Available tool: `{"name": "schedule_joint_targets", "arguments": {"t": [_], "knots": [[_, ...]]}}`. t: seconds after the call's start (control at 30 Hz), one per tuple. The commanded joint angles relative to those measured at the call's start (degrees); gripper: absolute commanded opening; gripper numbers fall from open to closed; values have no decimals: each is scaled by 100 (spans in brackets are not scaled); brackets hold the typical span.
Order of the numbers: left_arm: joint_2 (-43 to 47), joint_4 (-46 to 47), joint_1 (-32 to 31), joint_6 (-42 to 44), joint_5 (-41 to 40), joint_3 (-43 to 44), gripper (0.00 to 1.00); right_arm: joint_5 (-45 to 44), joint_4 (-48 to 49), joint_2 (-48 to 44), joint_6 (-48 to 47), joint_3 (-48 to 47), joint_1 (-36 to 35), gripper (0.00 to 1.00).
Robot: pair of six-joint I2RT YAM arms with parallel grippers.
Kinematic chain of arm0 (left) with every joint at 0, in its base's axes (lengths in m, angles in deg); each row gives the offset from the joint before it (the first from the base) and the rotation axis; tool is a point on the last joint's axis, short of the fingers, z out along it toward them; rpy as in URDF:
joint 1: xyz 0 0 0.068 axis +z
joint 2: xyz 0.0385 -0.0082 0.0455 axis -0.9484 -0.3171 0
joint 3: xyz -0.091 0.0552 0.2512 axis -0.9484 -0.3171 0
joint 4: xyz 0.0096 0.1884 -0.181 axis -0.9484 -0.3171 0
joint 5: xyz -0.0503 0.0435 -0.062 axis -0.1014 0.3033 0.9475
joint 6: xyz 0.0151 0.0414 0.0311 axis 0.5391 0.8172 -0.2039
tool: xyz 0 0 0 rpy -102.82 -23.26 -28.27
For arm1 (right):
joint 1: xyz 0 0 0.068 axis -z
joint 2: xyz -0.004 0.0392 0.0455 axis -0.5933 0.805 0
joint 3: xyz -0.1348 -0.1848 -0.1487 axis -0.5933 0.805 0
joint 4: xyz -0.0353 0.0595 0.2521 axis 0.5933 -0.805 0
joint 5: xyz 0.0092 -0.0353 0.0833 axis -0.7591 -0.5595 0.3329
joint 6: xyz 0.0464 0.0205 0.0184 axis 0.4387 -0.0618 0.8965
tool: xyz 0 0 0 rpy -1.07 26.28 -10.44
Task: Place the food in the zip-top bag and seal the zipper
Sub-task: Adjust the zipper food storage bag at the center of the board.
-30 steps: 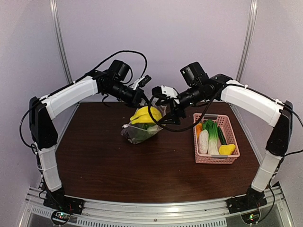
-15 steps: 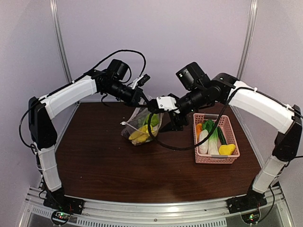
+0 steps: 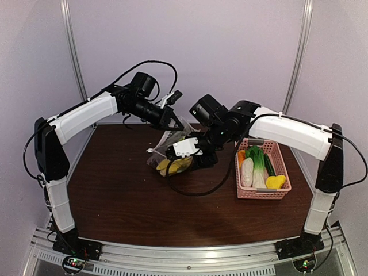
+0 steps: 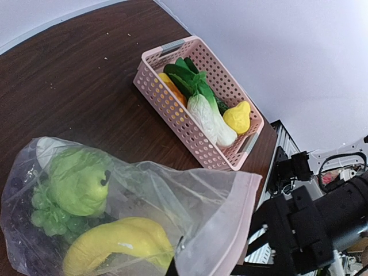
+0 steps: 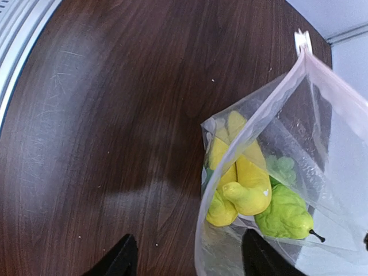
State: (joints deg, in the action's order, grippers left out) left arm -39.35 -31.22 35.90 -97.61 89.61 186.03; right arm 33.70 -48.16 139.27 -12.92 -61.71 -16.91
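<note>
Zip-top bag (image 3: 164, 148) left of pink basket (image 3: 283, 187), well apart from it, over worktop (image 3: 126, 195); mouth open, upper edge raised. Inside bag: bananas (image 5: 248, 179), green round fruit (image 5: 286, 214), green grapes (image 4: 47, 214). Left jaws pressed together, pinching bag's mouth edge. Right jaws spread, one edge of bag between them, no grip seen. Basket holds leafy greens (image 3: 256, 155), white radish (image 3: 246, 172), lemon (image 3: 275, 181)
</note>
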Motion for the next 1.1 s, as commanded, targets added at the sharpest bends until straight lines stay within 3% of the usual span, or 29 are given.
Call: {"name": "schedule_joint_targets", "arguments": {"t": [0.0, 0.07, 0.1, 0.27, 0.37, 0.47, 0.53, 0.6, 0.73, 0.97, 1.07], "knots": [[188, 152, 50, 12, 54, -66, 0, -587, -262, 345, 98, -458, -40, 37], [205, 128, 53, 30, -24, -62, 0, -648, -245, 332, 221, -638, -47, 6], [215, 106, 47, 55, -70, -42, 0, -667, -214, 288, 265, -721, -49, 0], [455, 94, 36, 219, -574, 118, 0, -289, 147, -278, 444, -1007, -49, 0], [1092, 976, 12, 115, -466, -469, 0, -94, 376, -534, 571, -897, -49, 0], [931, 692, 115, 206, -1278, -605, 0, -338, 291, -334, 522, -764, -48, 0], [519, 239, 101, 233, -607, -51, 0, -425, 282, -263, 494, -635, -49, 0], [461, 407, 78, 80, -94, -91, 0, -311, 293, -257, 541, -566, -49, 0], [586, 494, 55, 209, -521, -189, 0, 33, 196, -393, 584, -558, -51, 0], [992, 865, 55, 208, -281, -385, 0, -340, 590, -659, 809, -487, -44, 0], [1016, 679, 55, 158, -609, -348, 0, -374, 519, -703, 806, -438, -49, 0]]}}
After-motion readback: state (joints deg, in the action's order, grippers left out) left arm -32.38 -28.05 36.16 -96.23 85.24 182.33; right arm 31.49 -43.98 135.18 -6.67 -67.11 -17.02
